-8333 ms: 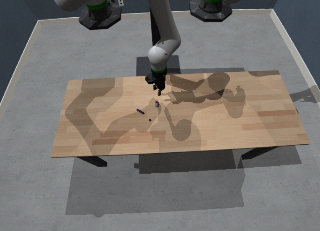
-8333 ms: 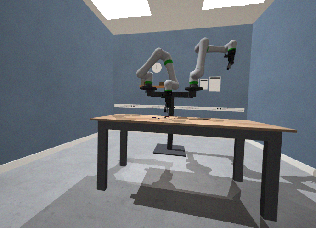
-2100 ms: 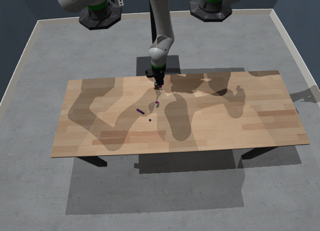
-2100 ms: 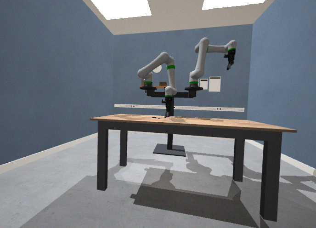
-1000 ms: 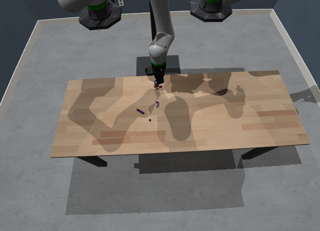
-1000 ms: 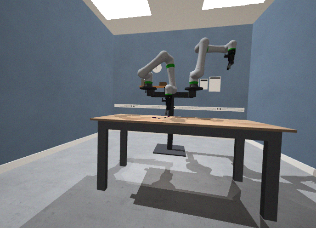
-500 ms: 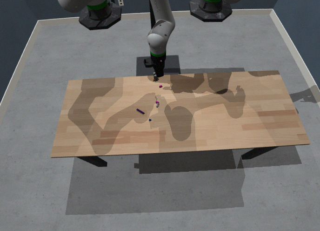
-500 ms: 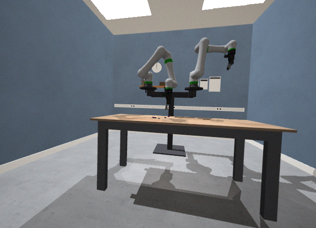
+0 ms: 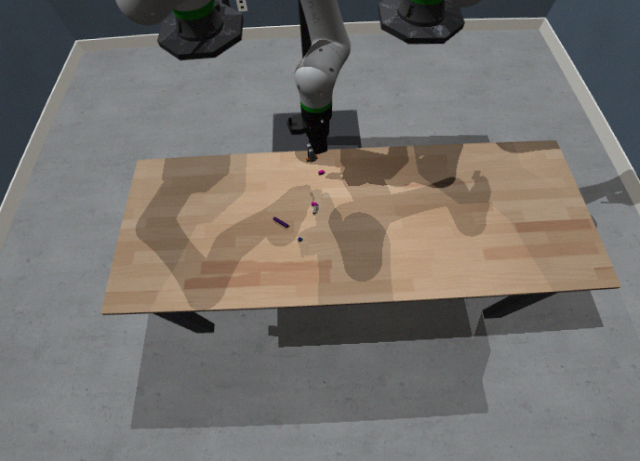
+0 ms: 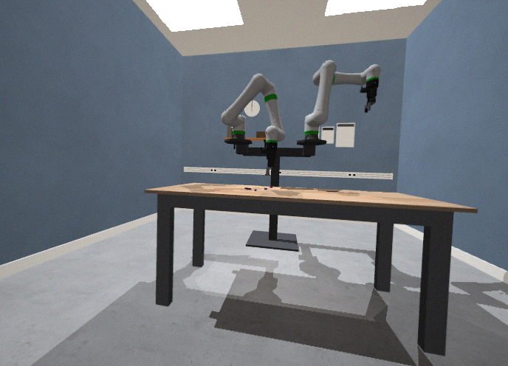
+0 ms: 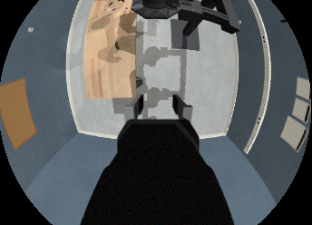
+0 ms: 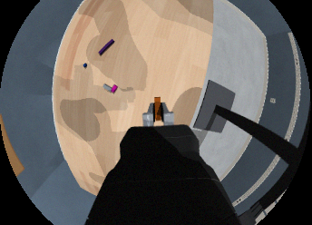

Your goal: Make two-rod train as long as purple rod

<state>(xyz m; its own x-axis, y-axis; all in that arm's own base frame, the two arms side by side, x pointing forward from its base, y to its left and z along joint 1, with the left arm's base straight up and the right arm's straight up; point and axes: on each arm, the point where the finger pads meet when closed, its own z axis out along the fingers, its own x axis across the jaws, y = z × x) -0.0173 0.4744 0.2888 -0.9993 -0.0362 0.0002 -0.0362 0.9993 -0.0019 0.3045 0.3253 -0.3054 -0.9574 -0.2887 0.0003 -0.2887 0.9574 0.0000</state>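
Note:
My right gripper [image 9: 310, 153] [image 10: 267, 173] [image 12: 157, 108] is shut on an orange rod [image 9: 308, 159] [image 12: 157, 102] and holds it above the table's back edge. A magenta rod [image 9: 321, 172] lies on the table just in front of it, hidden in the right wrist view. A second magenta rod [image 9: 313, 204] [image 12: 114, 88] lies at an end of the grey rod [image 9: 314, 210] [image 12: 107, 87], seemingly touching and turned across it. The purple rod [image 9: 280, 221] [image 12: 106, 47] lies apart at an angle. My left gripper [image 10: 367, 108] [image 11: 158, 101] is open and empty, high up and away from the rods.
A small blue rod [image 9: 300, 239] [image 12: 85, 65] lies on the wooden table [image 9: 439, 270] [image 10: 369, 198], in front of the purple and grey rods. The dark stand [image 10: 274, 215] of the arms rises behind the table's back edge.

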